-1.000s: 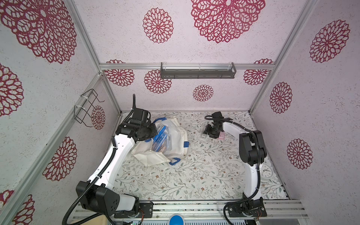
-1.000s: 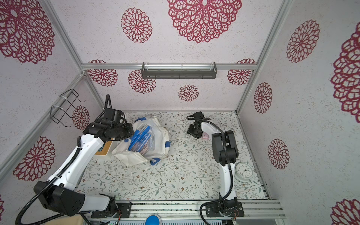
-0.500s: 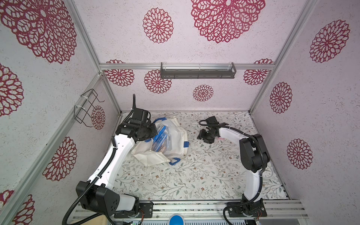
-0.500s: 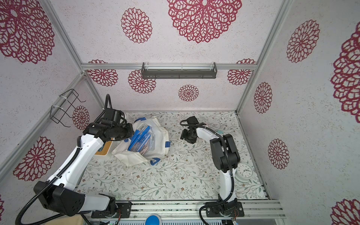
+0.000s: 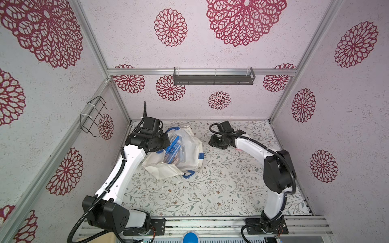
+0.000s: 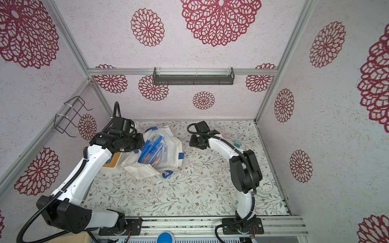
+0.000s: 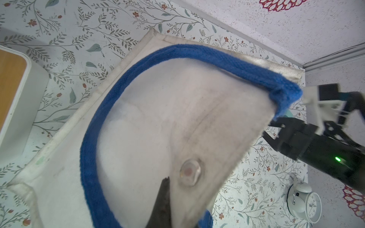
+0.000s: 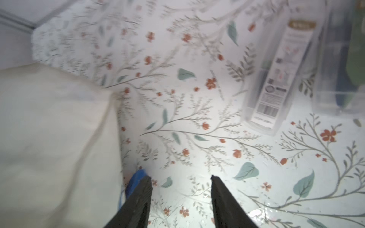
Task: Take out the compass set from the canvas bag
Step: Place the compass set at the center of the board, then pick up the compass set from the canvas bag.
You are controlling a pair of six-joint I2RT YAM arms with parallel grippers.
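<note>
The off-white canvas bag (image 5: 190,147) with blue handles lies at the back left of the table, its mouth held up. Slim clear cases with blue parts (image 5: 173,148) show in that mouth; which one is the compass set I cannot tell. My left gripper (image 5: 162,146) is shut on the bag's rim; in the left wrist view the fabric (image 7: 177,118) is pinched beside one dark finger (image 7: 163,199). My right gripper (image 5: 216,143) hangs open just right of the bag, low over the table. Nothing sits between its fingers (image 8: 138,201), and the bag (image 8: 49,138) is beside it.
Two clear plastic cases (image 8: 276,79) (image 8: 343,59) lie on the table beyond the right gripper. A white box with a wooden top (image 6: 111,162) stands left of the bag. A white alarm clock (image 6: 266,185) lies at the right, behind the right arm.
The right gripper has swung left from the back right of the table towards the bag, and its jaws have narrowed a little. The left arm and the bag have stayed put.
</note>
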